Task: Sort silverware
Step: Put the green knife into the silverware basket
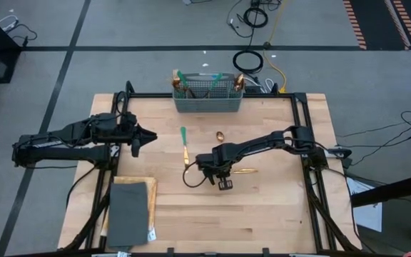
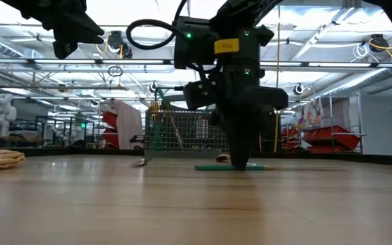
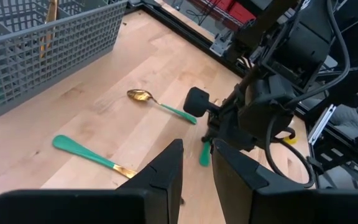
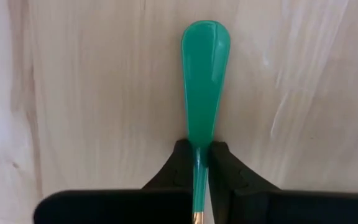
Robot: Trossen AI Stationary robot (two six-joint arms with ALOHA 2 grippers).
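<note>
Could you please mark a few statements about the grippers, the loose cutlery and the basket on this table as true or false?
1. The right gripper is shut on the teal-green handle of a gold-headed piece of silverware lying on the wooden table. True.
2. The left gripper is holding a spoon. False: it hangs above the table holding nothing.
3. The grey wire mesh basket lies tipped on its side. False: it stands upright at the far edge with cutlery in it.
4. A gold-bowled spoon with a teal handle lies loose on the table outside the basket. True.
5. The dark grey flat rectangular slab sits inside the basket. False: it lies at the near left corner of the table.
</note>
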